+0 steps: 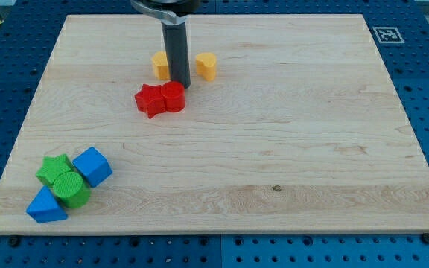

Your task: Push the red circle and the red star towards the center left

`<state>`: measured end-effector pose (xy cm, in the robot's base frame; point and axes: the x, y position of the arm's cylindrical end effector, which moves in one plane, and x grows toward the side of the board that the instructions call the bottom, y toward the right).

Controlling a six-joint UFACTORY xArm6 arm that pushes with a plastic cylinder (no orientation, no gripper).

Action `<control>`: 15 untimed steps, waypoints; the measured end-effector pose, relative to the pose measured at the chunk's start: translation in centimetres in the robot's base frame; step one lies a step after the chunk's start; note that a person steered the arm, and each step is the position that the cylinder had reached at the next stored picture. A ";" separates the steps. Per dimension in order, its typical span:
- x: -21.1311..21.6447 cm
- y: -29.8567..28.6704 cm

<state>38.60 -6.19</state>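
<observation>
Red is the colour to watch: the red circle and the red star sit touching, side by side, a little above the middle of the wooden tabletop and somewhat to the view's left of centre, star on the left, circle on the right. My tip is planted right at the circle's upper right edge, touching it or as near as makes no difference, with the dark rod rising straight up out of the view's top. No hand on this arm, mind you, just the bare rod, so nothing is clenched or released; it can only shove. And here is the relation that counts: the pair lies down and to the left of my tip, and their shared long axis runs roughly left to right, so a push leftward would, by my reckoning, drive the circle into the star and carry both along that line toward the centre left edge. The risk I see is the tip sitting high on the circle; too much downward lean and the pair may drift toward the view's bottom instead. Just behind the rod, two yellow blocks flank it, one on each side, the left one partly hidden. Way off in the bottom left corner, a cluster: a green star, a green cylinder, a blue cube and a blue triangle, all bunched close. No containers anywhere on the board.
</observation>
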 end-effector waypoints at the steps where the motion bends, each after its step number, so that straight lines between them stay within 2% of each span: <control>1: 1.2 0.0; 5: 1.8 2.4; 6: 5.0 3.2; 7: 5.9 3.3; 9: 5.7 1.0; 11: 3.3 -1.6; 15: 3.1 -6.3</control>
<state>41.73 -12.52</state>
